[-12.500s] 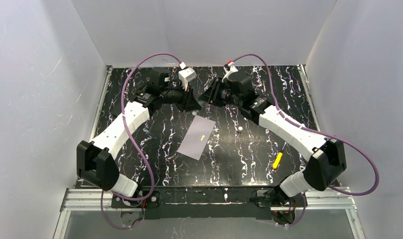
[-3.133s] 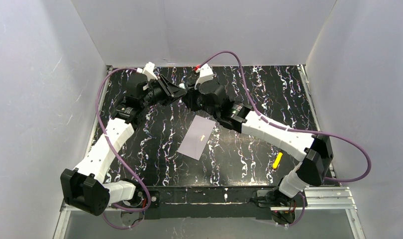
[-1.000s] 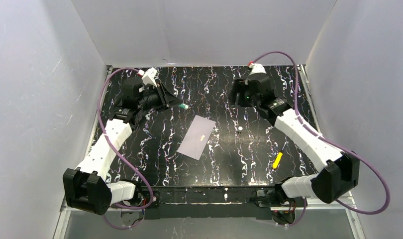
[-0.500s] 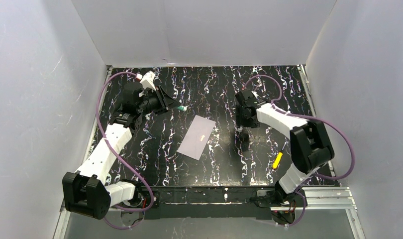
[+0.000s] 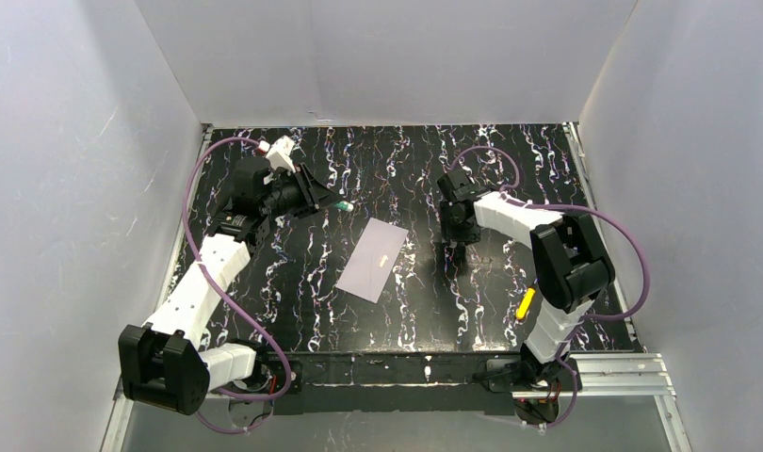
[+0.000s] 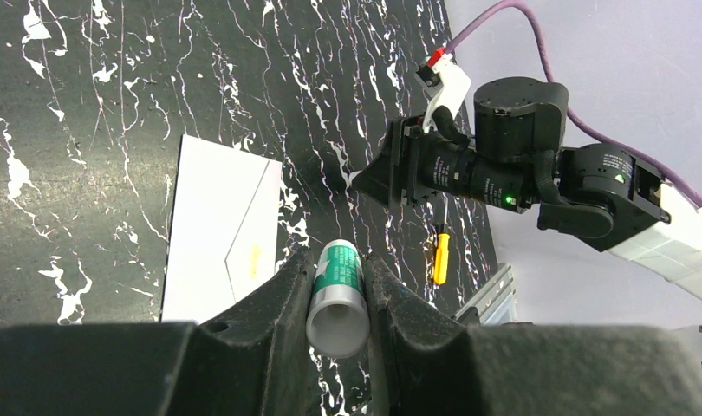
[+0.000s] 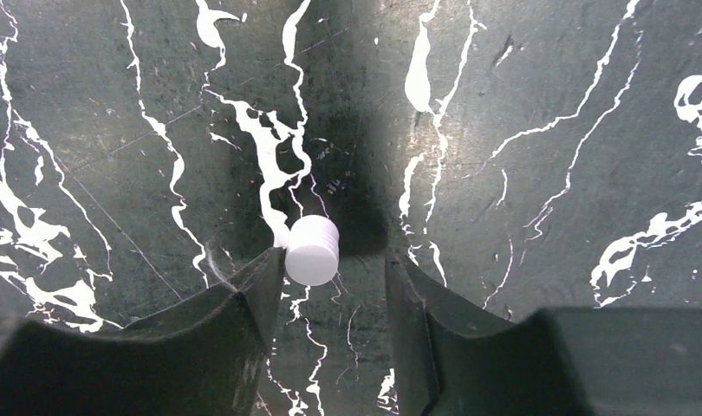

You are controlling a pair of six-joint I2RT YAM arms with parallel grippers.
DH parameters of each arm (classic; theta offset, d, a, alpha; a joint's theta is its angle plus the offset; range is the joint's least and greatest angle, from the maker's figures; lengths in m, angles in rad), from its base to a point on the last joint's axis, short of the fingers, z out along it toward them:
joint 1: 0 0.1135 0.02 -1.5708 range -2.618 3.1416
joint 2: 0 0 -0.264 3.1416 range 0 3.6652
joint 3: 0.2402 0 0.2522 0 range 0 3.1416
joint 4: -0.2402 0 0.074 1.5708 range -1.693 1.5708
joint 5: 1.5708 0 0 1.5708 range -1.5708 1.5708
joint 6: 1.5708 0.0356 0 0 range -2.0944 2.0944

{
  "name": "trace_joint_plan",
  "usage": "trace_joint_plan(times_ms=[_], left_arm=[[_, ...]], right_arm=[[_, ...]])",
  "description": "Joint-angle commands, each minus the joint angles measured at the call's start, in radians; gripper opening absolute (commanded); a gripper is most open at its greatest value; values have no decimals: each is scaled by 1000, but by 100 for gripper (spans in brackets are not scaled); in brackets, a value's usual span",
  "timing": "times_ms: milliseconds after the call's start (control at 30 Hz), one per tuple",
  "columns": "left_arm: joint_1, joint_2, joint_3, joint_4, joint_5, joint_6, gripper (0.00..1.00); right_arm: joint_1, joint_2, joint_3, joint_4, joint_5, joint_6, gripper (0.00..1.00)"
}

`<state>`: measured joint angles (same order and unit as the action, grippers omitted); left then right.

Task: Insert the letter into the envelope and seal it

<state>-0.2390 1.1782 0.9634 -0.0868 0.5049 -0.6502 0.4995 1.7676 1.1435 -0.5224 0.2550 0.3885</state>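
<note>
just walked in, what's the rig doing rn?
The left hand is clamped on a green-and-white glue stick, held above the far left of the table. The right hand is low at the table, its jaws open around a small white cap that touches one finger but is not gripped. The lavender envelope lies flat mid-table, flap folded down, with neither hand on it.

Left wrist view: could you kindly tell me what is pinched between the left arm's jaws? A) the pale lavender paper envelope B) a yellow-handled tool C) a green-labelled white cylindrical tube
C: the green-labelled white cylindrical tube sits between the left gripper's jaws, with the pale lavender paper envelope lying flat beyond.
</note>
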Motion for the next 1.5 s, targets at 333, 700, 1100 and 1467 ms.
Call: trace_joint_plan(times_ms=[333,700,1100,1467], left_arm=[[-2,-34,3,-6,7,20,0],[-1,-38,16,-2,22,-2,0],[-2,60,154,169,90,-432,0],[-1,148,228,326,144,-806,0]], right_arm=[[17,46,50,64,6,-38,41],[16,-69,68,69,-24,2,2],[15,-398,-100,824,-568,562,2],[63,-405,-89,1200,-571,929,3]])
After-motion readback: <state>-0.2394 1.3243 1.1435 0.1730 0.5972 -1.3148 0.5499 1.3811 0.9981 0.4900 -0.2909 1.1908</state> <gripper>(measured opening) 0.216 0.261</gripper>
